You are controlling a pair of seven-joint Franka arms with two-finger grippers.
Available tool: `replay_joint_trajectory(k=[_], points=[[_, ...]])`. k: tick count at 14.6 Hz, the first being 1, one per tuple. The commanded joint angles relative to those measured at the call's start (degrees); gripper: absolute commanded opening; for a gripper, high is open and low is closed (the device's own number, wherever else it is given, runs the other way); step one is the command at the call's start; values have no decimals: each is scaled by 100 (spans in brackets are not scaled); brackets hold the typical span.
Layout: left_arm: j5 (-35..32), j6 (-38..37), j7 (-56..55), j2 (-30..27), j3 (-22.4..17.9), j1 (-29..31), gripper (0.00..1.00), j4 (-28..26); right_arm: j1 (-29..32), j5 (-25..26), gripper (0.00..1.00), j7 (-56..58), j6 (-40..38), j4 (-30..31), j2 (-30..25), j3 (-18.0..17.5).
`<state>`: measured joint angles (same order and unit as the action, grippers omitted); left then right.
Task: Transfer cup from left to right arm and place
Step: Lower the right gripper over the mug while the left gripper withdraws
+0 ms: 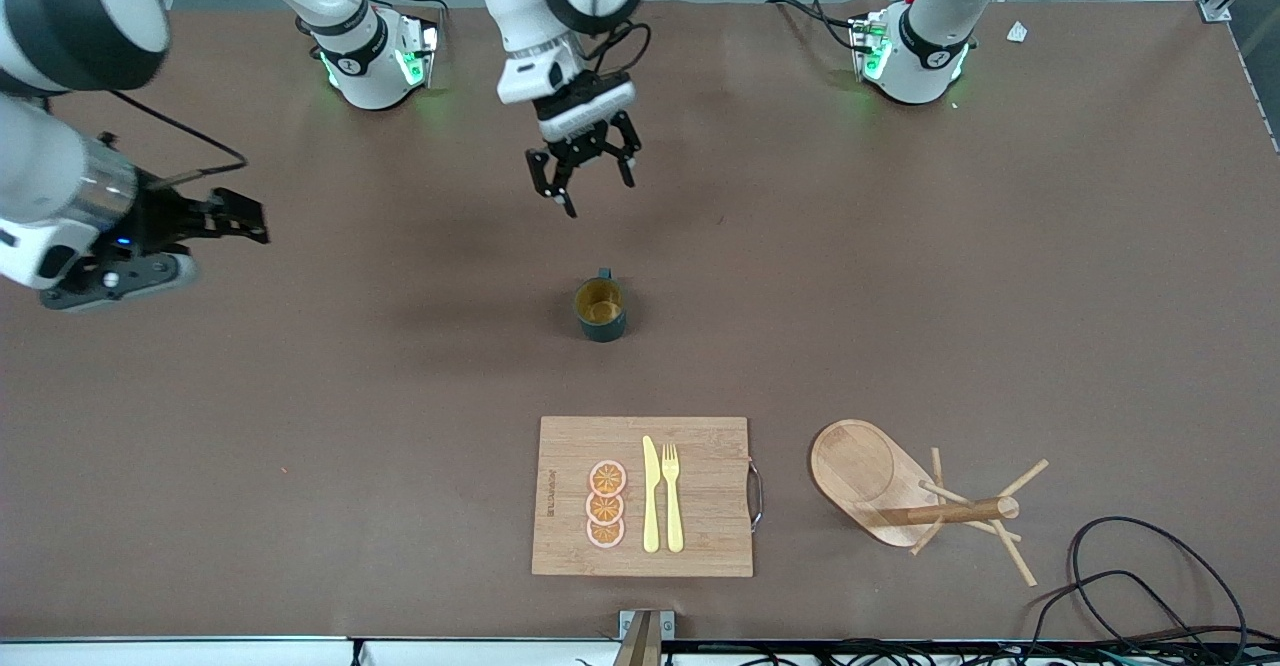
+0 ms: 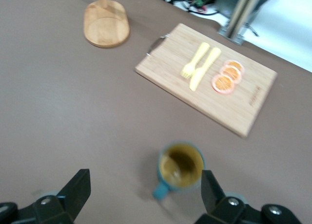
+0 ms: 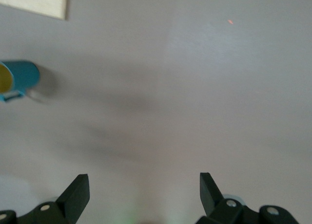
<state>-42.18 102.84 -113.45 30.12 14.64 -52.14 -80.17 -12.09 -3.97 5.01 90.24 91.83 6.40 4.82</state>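
The cup (image 1: 600, 308) is a small dark teal mug with a tan-yellow inside. It stands upright on the brown table near its middle, handle toward the robot bases. My left gripper (image 1: 592, 186) hangs open over the bare table beside the cup's handle side, holding nothing. In the left wrist view the cup (image 2: 181, 166) sits close to one of the fingers (image 2: 210, 187) of the left gripper (image 2: 145, 187), untouched. My right gripper (image 1: 250, 221) moves open and empty over the right arm's end of the table. The right wrist view shows the right gripper (image 3: 144, 187) over bare table, with the cup (image 3: 17, 78) far off.
A bamboo cutting board (image 1: 700, 486) lies nearer the front camera than the cup, carrying orange slices (image 1: 606, 504), a yellow knife (image 1: 651, 494) and a fork (image 1: 672, 496). A wooden peg stand (image 1: 865, 471) stands beside it toward the left arm's end. Black cables (image 1: 1150, 586) lie at that corner.
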Motion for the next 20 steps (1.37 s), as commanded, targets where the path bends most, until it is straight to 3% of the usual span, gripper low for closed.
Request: replay_joint_trajectory(k=[1,6,11,14,17,20], points=[[700,26,804,-470,47,799,100,-174,-661,-139,100,-1025,555,423,-105,36],[1422,17,2606,-814,74,2074,100,-148,-1838,-130,100,-2650,1759,1099,9,45],[1844,17,4934,-1236,83,3138,100,-148,-2612,-148,100,-4198,2243,1065,466,36],[2501,17,5849,-1482,91,3735,100,-148,-3078,-157,100,-4973,2638,1039,721,36],[3214,-192,7097,-1798,91,4369,100,-148,-3438,-166,100,-5807,3043,759,1247,36],[3321,-562,7932,-2132,74,4756,100,-148,-3572,-165,100,-6204,3421,407,1766,36]])
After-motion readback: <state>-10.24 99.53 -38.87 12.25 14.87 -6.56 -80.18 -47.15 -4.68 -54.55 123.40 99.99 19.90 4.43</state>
